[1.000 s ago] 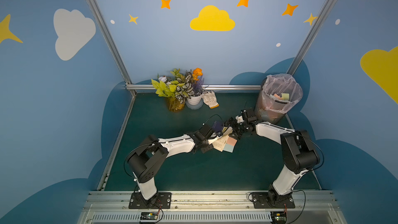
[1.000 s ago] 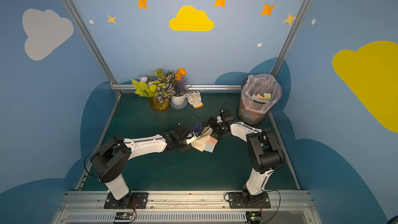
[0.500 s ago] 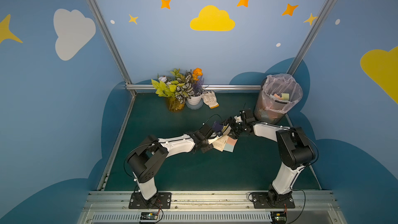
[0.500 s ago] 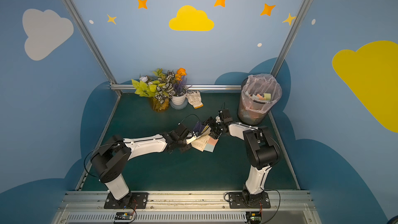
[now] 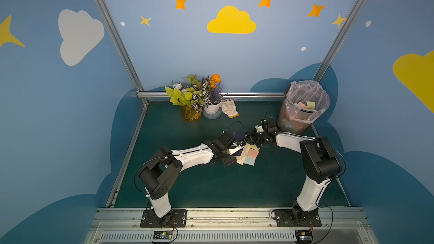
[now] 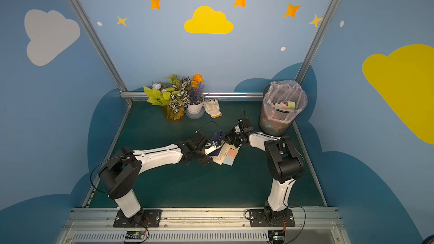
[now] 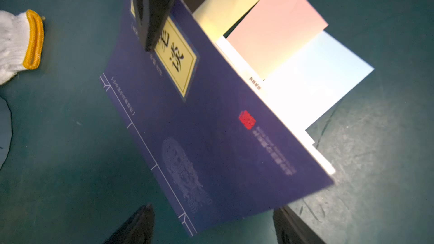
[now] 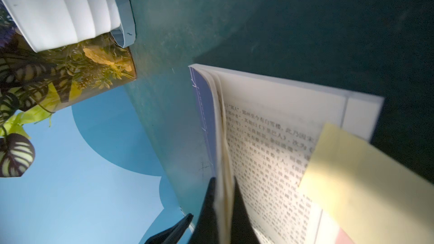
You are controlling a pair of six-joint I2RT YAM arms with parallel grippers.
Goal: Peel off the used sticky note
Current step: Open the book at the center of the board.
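- In both top views, the dark blue paperback book (image 5: 243,155) lies on the dark green matte surface (image 5: 211,184) between the two arms, well apart from the mesh waste bin with a clear liner (image 5: 287,123).
- Its long axis runs roughly back to front, slightly slanted.
- Three notes overhang its fore-edge toward the right arm's side: the pale yellow paper sticky note (image 5: 253,147) farthest back, the pink paper sticky note (image 5: 252,153) in the middle, and the light blue paper sticky note (image 5: 249,160) nearest the front.
- The left gripper (image 5: 234,149) and right gripper (image 5: 250,140) meet over the book. Their fingers are too small to read here.
- In the left wrist view, the cover is raised and tilted off the pages.
- The left gripper's fingers (image 7: 145,219) stand apart, flanking the cover's edge and holding nothing.
- The notes sit fanned on the white page, free ends pointing away from the spine.
- In the right wrist view, the right gripper's fingers (image 8: 206,210) are clamped together on the cover and a thin sheaf of leaves, baring a printed page that carries the yellow note.
- Progress, as I judge it: the book is held open, but peeling is not yet begun and no note is between any fingers.
- I cannot tell which note is the used one, since no writing shows on any.
- What remains is pinching a free edge, peeling it off, and probably binning it.
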